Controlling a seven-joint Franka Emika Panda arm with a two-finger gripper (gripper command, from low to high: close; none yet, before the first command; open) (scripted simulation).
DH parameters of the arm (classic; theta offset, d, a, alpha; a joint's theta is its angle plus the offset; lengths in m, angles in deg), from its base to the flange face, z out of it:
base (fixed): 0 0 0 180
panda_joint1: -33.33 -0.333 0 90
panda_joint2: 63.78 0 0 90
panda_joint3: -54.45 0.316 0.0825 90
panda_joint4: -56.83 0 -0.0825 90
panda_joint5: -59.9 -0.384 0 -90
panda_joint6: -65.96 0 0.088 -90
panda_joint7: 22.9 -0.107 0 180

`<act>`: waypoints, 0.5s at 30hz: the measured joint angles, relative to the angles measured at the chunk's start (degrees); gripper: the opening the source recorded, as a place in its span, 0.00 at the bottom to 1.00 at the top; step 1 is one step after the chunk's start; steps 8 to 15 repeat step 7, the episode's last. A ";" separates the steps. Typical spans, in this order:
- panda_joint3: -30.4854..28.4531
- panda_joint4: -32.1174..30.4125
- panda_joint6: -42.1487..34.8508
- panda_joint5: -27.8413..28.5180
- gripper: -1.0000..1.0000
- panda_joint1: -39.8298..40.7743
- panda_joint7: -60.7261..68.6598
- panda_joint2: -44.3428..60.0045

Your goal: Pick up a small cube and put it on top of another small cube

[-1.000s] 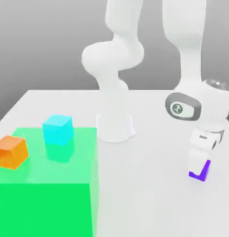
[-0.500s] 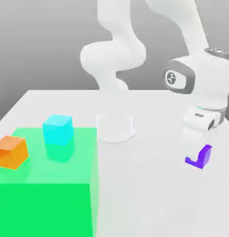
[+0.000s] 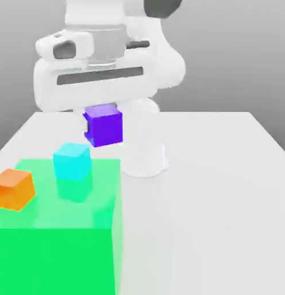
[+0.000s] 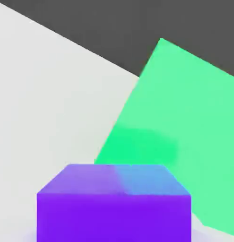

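Exterior view, nearest first: one bright green block (image 3: 52,253) fills the near corner at the exterior view's left, its flat top carrying two cubes. One orange cube (image 3: 14,189) sits at the block's edge on the exterior view's left, slightly turned. One cyan cube (image 3: 71,161) sits farther back on the same top, well apart from the orange one, near the block's far edge. Beyond and above the cyan cube hangs one small purple cube (image 3: 103,125), clear of every surface, up and slightly toward the exterior view's right of the cyan cube and not touching it. The tool (image 3: 102,115) is pinching this purple cube from above; the hand's broad white body sits directly over it and leaves the top face of the cube in view. Behind that stands the single white arm, its round base (image 3: 143,158) planted on the white table (image 3: 225,201), just beside the green block's far corner. The table stretches away bare toward the exterior view's right, and a grey backdrop closes the scene.

In the hand view, the purple cube (image 4: 114,203) sits closest, held at the tool, with the white table (image 4: 47,94) and the green block (image 4: 185,123) below and beyond it. That makes three cubes in all, one block, one arm.
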 joint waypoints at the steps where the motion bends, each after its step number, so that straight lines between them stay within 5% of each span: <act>1: -0.53 -1.11 1.49 0.18 0.00 0.41 0.30 0.39; 3: -1.24 -3.99 5.71 0.35 0.00 0.81 0.64 1.75; 4: -1.40 -4.81 6.92 0.38 1.00 0.91 0.74 2.15; 15: -1.40 -4.81 6.92 0.38 1.00 0.91 0.74 2.15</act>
